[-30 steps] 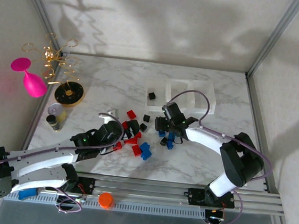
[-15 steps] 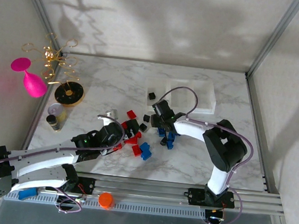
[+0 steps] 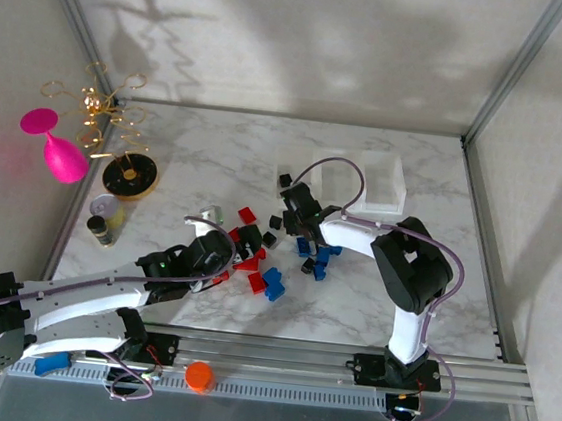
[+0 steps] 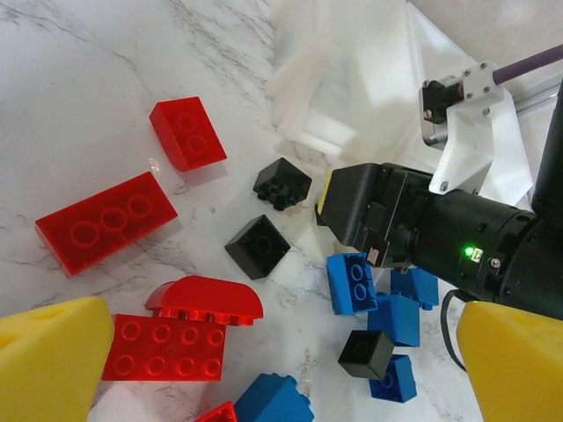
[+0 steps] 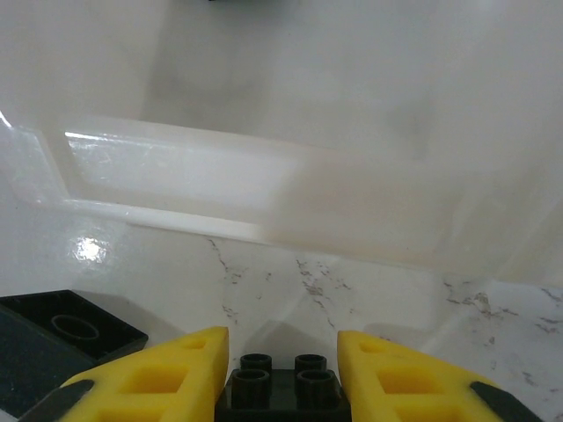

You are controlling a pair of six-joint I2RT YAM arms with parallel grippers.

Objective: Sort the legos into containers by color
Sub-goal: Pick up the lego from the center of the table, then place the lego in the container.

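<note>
right gripper pinching black brick across its flat side walls: light, rigid, slick plastic, probably squirts out if gripped off-centre; left gripper fingers wide, empty.

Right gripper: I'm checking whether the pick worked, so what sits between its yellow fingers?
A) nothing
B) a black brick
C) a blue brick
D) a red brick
B: in the right wrist view a studded black brick sits between the right gripper's yellow fingers, which press against its sides.
</note>
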